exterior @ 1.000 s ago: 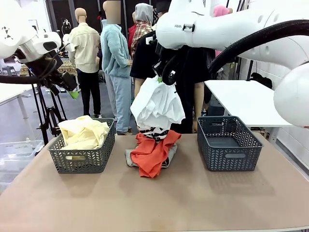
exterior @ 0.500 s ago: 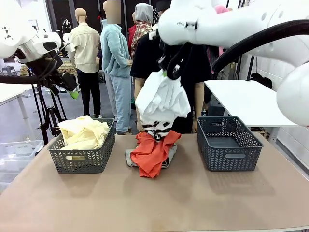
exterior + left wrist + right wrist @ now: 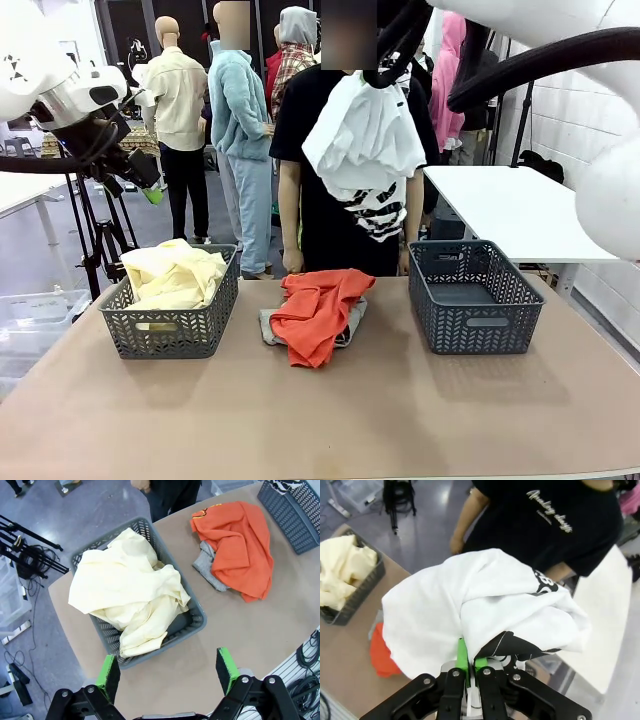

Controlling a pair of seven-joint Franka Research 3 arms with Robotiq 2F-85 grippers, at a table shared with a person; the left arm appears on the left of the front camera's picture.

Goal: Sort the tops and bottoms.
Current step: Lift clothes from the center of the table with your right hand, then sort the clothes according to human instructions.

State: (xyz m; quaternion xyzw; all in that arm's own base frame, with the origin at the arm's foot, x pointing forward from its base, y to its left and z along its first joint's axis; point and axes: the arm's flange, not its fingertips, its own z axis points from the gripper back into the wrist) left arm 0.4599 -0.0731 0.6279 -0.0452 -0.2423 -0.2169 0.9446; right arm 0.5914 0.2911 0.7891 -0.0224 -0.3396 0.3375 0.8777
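Right arm (image 3: 612, 180) aloft with white garment (image 3: 365, 135)

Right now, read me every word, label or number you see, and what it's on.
On the black T-shirt: white script, two lines, too blurred to quote.
On the white garment in the right claw: black print, folded over, unreadable.
On the orange-red garment: small pale mark, too small to read.

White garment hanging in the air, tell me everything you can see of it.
The white garment is soft cloth, bunched and creased, with a black-and-white print near its lower edge. It hangs high above the table, clear of the orange garment and the right basket, pinched at its top by the shut right tool. Nothing else visibly touches it.
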